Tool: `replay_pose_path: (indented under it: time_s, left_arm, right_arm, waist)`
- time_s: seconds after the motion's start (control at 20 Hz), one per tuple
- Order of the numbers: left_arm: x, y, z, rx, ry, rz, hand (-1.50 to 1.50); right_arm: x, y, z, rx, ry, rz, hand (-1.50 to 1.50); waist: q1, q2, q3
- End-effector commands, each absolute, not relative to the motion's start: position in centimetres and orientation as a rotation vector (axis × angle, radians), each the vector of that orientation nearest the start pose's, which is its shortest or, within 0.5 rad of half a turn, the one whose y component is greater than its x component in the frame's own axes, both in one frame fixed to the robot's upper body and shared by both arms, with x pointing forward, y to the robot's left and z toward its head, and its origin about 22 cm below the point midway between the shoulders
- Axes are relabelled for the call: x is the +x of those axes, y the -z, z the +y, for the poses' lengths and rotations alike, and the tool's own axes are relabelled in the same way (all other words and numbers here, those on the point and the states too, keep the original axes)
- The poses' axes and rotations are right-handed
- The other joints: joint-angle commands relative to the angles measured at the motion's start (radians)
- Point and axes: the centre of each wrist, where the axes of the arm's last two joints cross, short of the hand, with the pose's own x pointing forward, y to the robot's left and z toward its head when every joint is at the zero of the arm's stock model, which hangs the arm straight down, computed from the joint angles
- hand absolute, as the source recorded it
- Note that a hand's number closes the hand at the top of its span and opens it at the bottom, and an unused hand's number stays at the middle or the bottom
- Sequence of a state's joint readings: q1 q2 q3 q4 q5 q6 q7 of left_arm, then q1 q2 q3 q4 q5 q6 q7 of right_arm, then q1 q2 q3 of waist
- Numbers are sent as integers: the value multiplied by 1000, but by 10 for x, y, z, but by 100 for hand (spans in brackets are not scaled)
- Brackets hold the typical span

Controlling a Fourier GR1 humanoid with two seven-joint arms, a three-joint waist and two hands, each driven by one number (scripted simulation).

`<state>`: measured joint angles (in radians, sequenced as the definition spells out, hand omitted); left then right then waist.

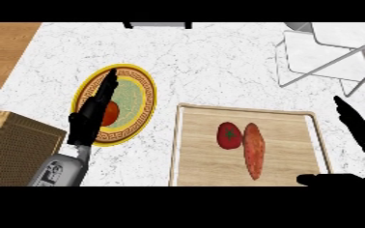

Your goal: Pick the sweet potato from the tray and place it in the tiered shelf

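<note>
Tomato (228, 135) seemingly touches sweet potato (254, 149) on tray (285, 114); plate (140, 107) leftward.

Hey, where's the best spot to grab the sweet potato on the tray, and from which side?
Probably around its thick middle, coming from above on its right side. The sweet potato lies flat and lengthwise on the wooden tray, tapering at both ends, and a tomato sits against its upper left, leaving little finger room there. The right hand, open at the tray's right edge, is nearest.
</note>
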<state>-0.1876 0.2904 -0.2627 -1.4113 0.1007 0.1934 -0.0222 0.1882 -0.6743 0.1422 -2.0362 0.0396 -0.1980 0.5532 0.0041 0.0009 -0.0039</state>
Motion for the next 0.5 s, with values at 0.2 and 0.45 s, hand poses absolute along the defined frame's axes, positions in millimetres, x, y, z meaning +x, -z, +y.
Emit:
replay_pose_path:
  time_s: [0.2, 0.45]
  left_arm:
    - [291, -37, 213, 97, 270, -1582, 0]
    - [296, -22, 219, 102, 260, -1578, 0]
  right_arm:
    - [192, -157, -256, -655, -658, -1017, -150]
    - [194, -172, -229, -650, -657, -1003, -150]
  waist:
    - [10, 0, 2]
    - [-2, 0, 3]
